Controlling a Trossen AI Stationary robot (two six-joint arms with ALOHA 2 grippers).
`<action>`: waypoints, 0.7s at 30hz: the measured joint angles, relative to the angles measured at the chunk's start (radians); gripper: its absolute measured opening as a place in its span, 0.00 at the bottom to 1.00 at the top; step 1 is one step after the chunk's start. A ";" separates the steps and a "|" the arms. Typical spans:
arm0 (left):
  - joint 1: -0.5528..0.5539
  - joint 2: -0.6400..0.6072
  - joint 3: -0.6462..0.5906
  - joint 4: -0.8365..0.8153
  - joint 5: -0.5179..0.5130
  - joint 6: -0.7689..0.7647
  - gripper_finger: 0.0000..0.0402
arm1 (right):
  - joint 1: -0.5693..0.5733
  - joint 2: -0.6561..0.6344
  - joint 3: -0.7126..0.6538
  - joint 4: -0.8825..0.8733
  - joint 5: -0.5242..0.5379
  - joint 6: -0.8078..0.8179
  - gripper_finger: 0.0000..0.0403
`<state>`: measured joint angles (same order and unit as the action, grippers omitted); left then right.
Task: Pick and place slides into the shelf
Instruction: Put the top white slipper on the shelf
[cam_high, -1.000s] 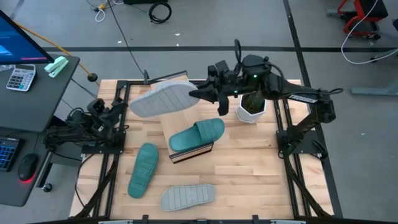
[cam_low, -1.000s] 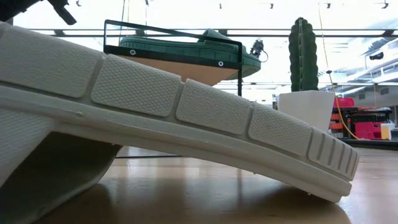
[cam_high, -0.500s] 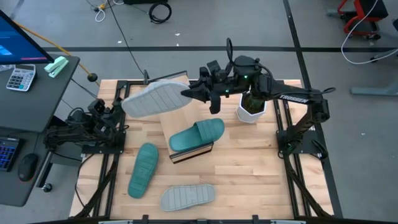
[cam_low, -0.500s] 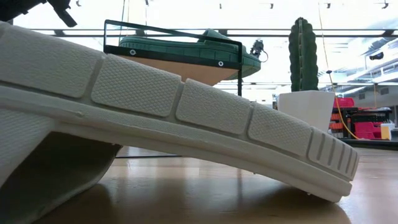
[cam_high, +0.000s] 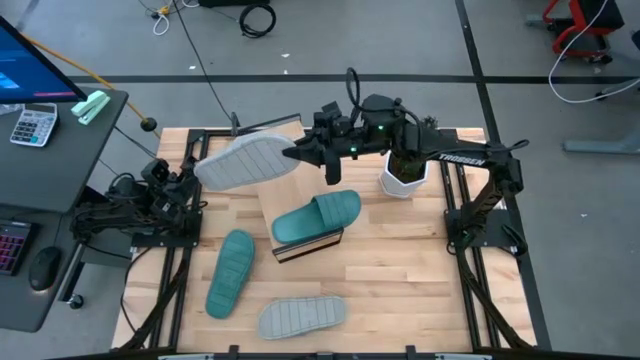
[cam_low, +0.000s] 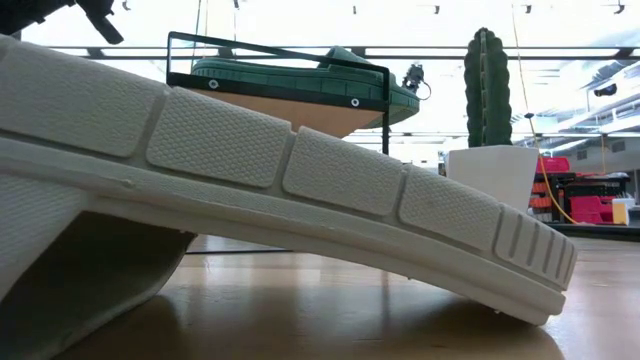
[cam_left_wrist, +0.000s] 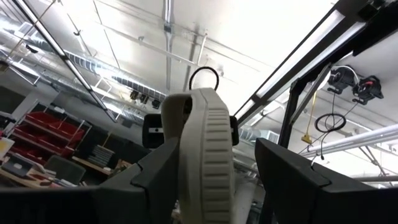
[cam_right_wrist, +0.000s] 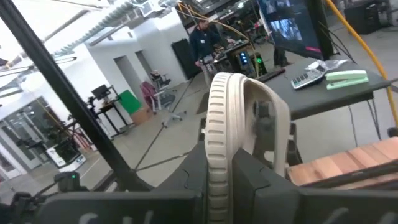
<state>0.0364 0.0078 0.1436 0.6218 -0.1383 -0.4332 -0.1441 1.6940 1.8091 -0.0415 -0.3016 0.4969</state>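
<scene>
The pale grey slide (cam_high: 240, 162) was carried leftward from its position a second before, toward the left gripper, so a handover seemed near. The right gripper (cam_high: 292, 154) was stretched horizontally across the worktop's (cam_high: 400, 260) far side, fingers clamped on the slide's end. The left gripper (cam_left_wrist: 205, 186) was held parked, fingers flanking the slide's other end; contact could not be told.

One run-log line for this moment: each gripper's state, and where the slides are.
left gripper: around grey slide | right gripper: shut on same slide | teal slide: on shelf | two slides: on table
</scene>
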 joint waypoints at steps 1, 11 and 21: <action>0.000 0.000 0.000 -0.001 0.000 0.000 0.54 | -0.003 0.000 0.000 0.007 0.000 0.000 0.10; 0.000 0.000 0.000 0.001 -0.014 0.048 0.52 | -0.011 0.018 0.002 0.033 -0.013 0.034 0.10; -0.001 -0.001 -0.001 0.006 -0.014 0.077 0.32 | -0.011 0.044 0.002 0.088 -0.031 0.050 0.10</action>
<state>0.0356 0.0067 0.1429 0.6273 -0.1523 -0.3561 -0.1555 1.7378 1.8111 0.0465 -0.3324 0.5469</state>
